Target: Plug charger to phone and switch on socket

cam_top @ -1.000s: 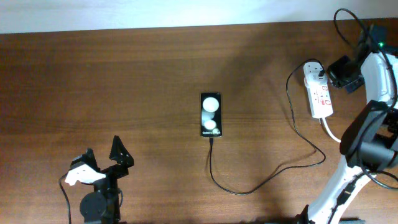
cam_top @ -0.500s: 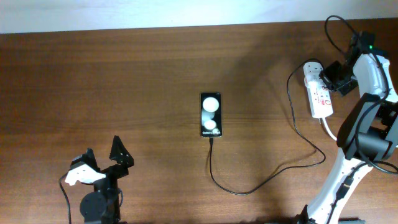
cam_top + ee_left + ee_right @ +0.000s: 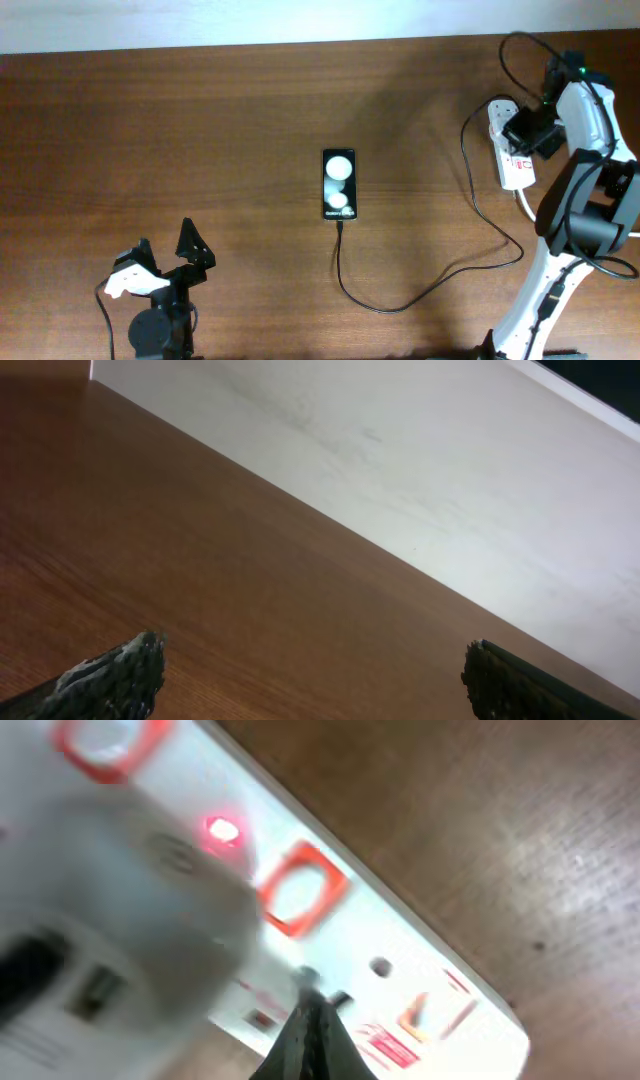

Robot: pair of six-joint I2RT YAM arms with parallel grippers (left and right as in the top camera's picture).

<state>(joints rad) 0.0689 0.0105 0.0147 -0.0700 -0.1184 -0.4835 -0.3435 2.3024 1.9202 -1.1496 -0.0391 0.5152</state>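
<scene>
The black phone (image 3: pixel 339 184) lies flat at the table's middle, two white round shapes on its face. The thin black charger cable (image 3: pixel 400 303) runs from the phone's near end, loops right and rises to the white adapter (image 3: pixel 499 108) plugged into the white power strip (image 3: pixel 516 170). My right gripper (image 3: pixel 520 133) is shut, fingertips on the strip's face; the right wrist view shows the shut tips (image 3: pixel 312 1005) touching the strip (image 3: pixel 420 990) below a glowing red light (image 3: pixel 222 829), beside the blurred adapter (image 3: pixel 110 920). My left gripper (image 3: pixel 165 262) is open and empty at the near left.
The strip's thick white cord (image 3: pixel 530 210) curves right from its near end, under the right arm, to the table's right edge. The white wall edge lies along the table's far side (image 3: pixel 250 35). The left wrist view shows only bare wood (image 3: pixel 250 590) and wall.
My right gripper has moved left and down from beside the strip onto its face. The left arm, phone and cable have not moved.
</scene>
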